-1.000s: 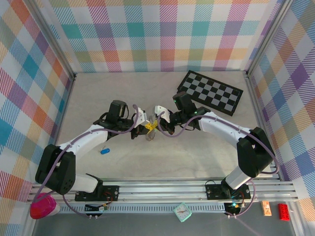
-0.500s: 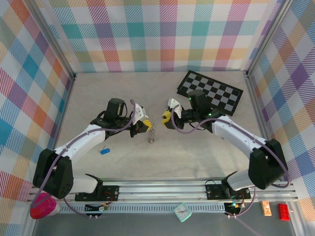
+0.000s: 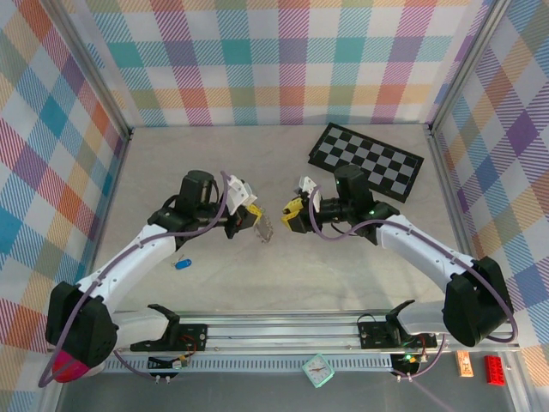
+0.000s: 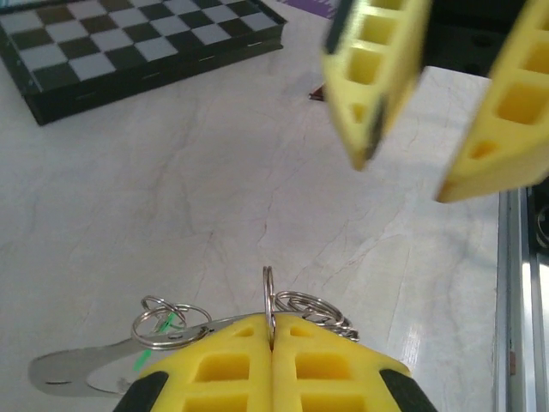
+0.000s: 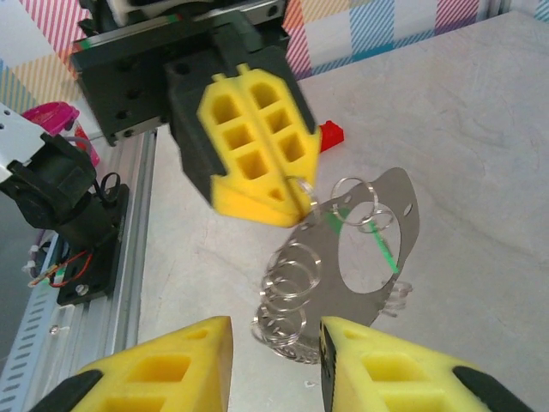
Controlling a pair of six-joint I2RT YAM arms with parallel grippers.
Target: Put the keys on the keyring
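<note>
Hanging from the left jaws: the keyring (image 5: 401, 206), a flat grey plate with a hole, pinched by one of its small split rings between the shut yellow pads (image 4: 249, 369). It sits over the middle of the tabletop (image 3: 214, 154), a little toward the near edge. Whether its lower rim touches the surface cannot be told.

Attached: a fringe of small silvery split rings (image 5: 287, 296), with a green sliver (image 5: 383, 251) among them, probably a key head already on.

Right jaws: partly parted, empty, facing the keyring from just beside it on its right side.

Loose stock: one blue key (image 3: 182, 263) lies flat on the tabletop toward the near left corner, well apart from both arms. A small red piece (image 5: 331, 133) lies on the surface beyond the keyring, possibly another key, too small to confirm.

Other: chequered board (image 3: 367, 161) at the far right corner.

Status, by judgement: early to middle. The ring is secured and presented; at least the blue key is not yet fetched or threaded.
</note>
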